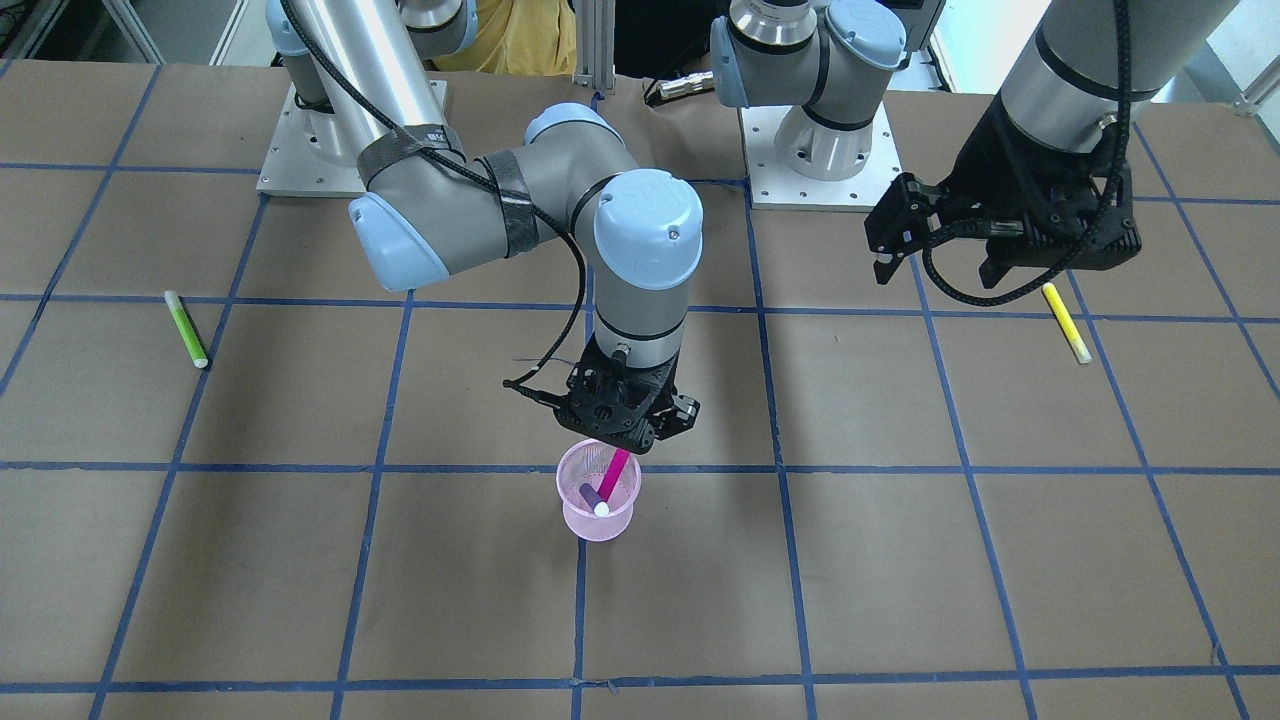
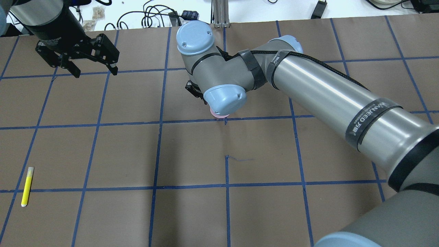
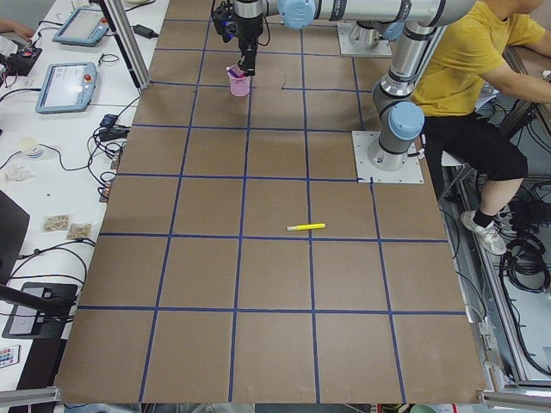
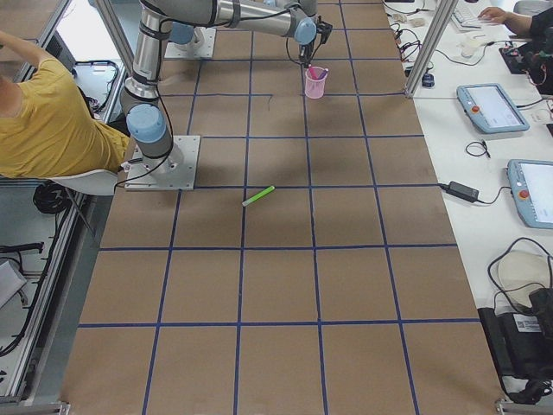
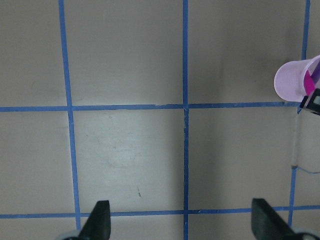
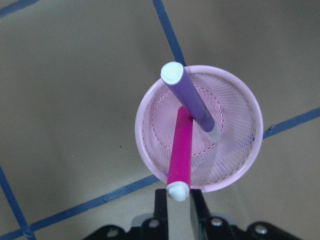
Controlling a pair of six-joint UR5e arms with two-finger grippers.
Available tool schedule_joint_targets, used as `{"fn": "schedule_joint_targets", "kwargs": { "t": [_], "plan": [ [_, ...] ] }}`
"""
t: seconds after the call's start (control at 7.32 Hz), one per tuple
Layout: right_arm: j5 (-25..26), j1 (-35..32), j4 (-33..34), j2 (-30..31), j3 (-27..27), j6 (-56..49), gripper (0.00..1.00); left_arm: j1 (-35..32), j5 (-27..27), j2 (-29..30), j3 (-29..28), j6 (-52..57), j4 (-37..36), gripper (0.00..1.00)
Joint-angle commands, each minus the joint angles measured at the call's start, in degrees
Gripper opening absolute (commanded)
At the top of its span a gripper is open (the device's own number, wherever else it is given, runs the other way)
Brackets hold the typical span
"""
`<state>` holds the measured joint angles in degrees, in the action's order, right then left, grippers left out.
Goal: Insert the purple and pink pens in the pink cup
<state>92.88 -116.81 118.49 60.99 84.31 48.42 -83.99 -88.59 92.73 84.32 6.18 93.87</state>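
Observation:
The pink mesh cup (image 1: 598,522) stands on the table near its middle; it also shows in the right wrist view (image 6: 145,150) and at the edge of the left wrist view (image 5: 290,82). The purple pen (image 6: 192,100) leans inside it (image 1: 590,497). The pink pen (image 6: 180,145) stands slanted in the cup (image 1: 616,472), and its top end sits between the fingers of my right gripper (image 1: 630,442), which hangs just above the rim and is partly open around it. My left gripper (image 1: 935,260) is open and empty, held high off to the side (image 2: 94,70).
A green pen (image 1: 186,329) lies on the table on my right side. A yellow pen (image 1: 1066,322) lies under my left arm (image 2: 27,186). A person in a yellow shirt (image 3: 482,60) sits behind the robot bases.

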Motion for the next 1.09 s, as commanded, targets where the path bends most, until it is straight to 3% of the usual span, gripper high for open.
{"fn": "schedule_joint_targets", "kwargs": {
  "t": [0.0, 0.14, 0.55, 0.82, 0.96],
  "plan": [
    [-0.15, 0.96, -0.28, 2.62, -0.38, -4.27, 1.00, -0.04, 0.17, 0.08, -0.03, 0.06, -0.09, 1.00],
    [-0.15, 2.89, -0.37, 5.25, 0.41, -10.04, 1.00, -0.04, 0.17, 0.08, -0.03, 0.06, -0.09, 1.00],
    [-0.42, 13.94, -12.72, 15.00, 0.59, -36.37, 1.00, -0.65, -0.18, 0.17, -0.73, -0.46, -0.09, 1.00],
    [-1.20, 20.20, -14.96, 18.80, 0.59, -53.70, 1.00, -0.83, 0.08, 0.52, -0.91, -0.64, -0.09, 1.00],
    [-3.47, 21.52, -15.48, 19.07, 0.42, -57.09, 1.00, -0.83, 0.08, 0.61, -0.91, -0.99, -0.09, 1.00]
  ]
}}
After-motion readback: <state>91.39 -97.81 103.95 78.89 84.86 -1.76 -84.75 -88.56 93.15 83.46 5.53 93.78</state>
